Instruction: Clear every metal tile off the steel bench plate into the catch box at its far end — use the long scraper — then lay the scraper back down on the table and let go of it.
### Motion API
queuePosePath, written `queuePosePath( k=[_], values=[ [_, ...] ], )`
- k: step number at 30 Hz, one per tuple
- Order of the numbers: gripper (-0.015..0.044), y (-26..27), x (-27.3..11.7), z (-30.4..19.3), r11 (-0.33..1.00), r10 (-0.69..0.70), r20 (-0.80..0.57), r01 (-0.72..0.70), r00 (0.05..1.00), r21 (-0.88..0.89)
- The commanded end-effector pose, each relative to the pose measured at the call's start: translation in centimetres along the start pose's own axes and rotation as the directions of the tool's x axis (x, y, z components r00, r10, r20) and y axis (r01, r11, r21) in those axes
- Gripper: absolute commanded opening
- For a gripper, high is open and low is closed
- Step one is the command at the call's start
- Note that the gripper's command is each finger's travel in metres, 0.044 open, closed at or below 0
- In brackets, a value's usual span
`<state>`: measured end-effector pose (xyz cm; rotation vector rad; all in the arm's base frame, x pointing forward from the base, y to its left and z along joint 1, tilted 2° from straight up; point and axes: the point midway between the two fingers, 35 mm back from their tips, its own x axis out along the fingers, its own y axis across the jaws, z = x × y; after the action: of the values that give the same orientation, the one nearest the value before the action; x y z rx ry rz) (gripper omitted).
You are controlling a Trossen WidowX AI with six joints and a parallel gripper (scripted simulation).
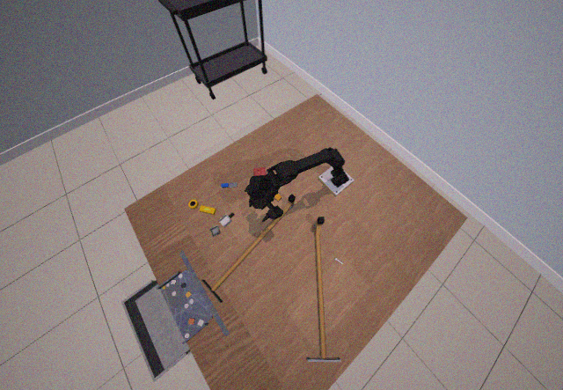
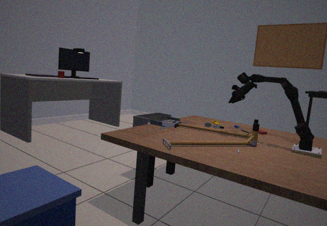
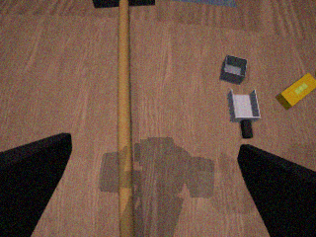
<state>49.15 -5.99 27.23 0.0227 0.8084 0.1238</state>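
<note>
My gripper (image 2: 229, 102) (image 3: 157, 147) is open and empty, high above the table. Below it, left of centre between the fingers in the wrist view, lies the wooden handle of a long tool (image 1: 245, 257) (image 2: 211, 130) (image 3: 124, 89) with a dark crosswise head close to the plate. A second long tool (image 1: 319, 285) (image 2: 208, 143) with a grey head lies nearer the table's front edge. I cannot tell for certain which is the scraper. The steel plate (image 1: 198, 312) carries several small white, orange and dark tiles (image 1: 191, 320). The catch box (image 1: 158, 324) (image 2: 152, 117) adjoins its far end; no tiles show in it.
A yellow block (image 1: 208, 209) (image 3: 298, 91), yellow ring (image 1: 193, 203), small grey box (image 1: 215, 231) (image 3: 233, 69), white scoop-like piece (image 1: 224, 220) (image 3: 244, 105), blue-ended item (image 1: 225, 185), red block (image 1: 259, 171) and orange piece (image 1: 277, 196) lie around the arm. Upright handle ends (image 2: 255, 132) rise from the table.
</note>
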Motion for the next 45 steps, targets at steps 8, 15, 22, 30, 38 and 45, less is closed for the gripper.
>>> queuePosePath(
  k=[8, 15, 22, 30, 38, 45],
  values=[
    [0.044, -0.9, -4.7, -0.1, 1.0, 0.011, 0.086, -0.013, 0.996, 0.029],
    [0.044, -1.2, -7.5, -0.3, 0.999, 0.012, 0.142, -0.018, 0.99, 0.04],
    [0.044, -1.4, -10.2, -0.6, 0.999, 0.012, 0.197, -0.022, 0.98, 0.047],
    [0.044, -1.4, -13.3, -1.2, 0.998, 0.01, 0.257, -0.024, 0.966, 0.051],
    [0.044, -1.2, -16.1, -1.9, 0.998, 0.007, 0.316, -0.025, 0.949, 0.051],
    [0.044, -0.8, -18.4, -2.7, 0.999, 0.004, 0.365, -0.023, 0.931, 0.048]
  ],
)
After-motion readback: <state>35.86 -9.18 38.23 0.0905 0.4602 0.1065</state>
